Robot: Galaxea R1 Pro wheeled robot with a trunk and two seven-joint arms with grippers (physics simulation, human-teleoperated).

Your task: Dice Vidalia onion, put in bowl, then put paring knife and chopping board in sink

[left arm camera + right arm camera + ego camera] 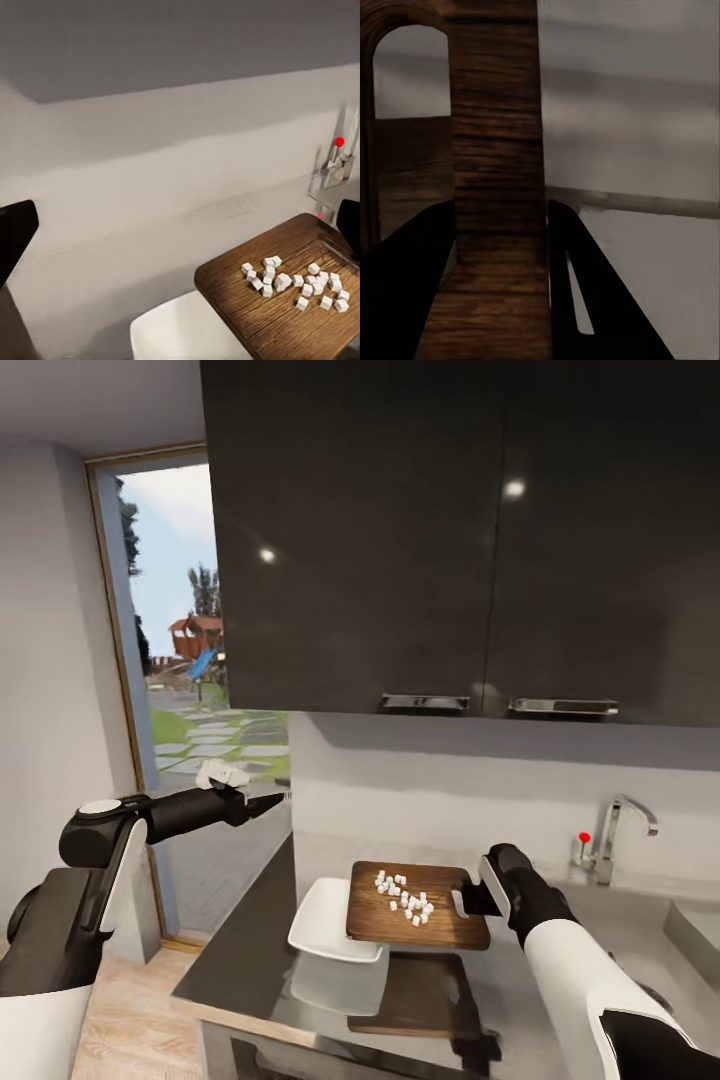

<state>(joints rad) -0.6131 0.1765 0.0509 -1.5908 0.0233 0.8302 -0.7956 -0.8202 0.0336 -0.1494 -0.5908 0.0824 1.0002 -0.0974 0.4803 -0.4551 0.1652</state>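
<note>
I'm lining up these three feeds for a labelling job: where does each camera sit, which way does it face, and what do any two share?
Head view: from the robot's head, looking forward and down at the countertop; both arms show, the right gripper holding the raised chopping board.
Left wrist view: from the raised left arm, looking across at the wall, with the diced onion and the bowl low in view; dark fingers at the edges.
Right wrist view: along the fingers clamping the board's handle end.
Head and left wrist views share board, dice, bowl and faucet.
</note>
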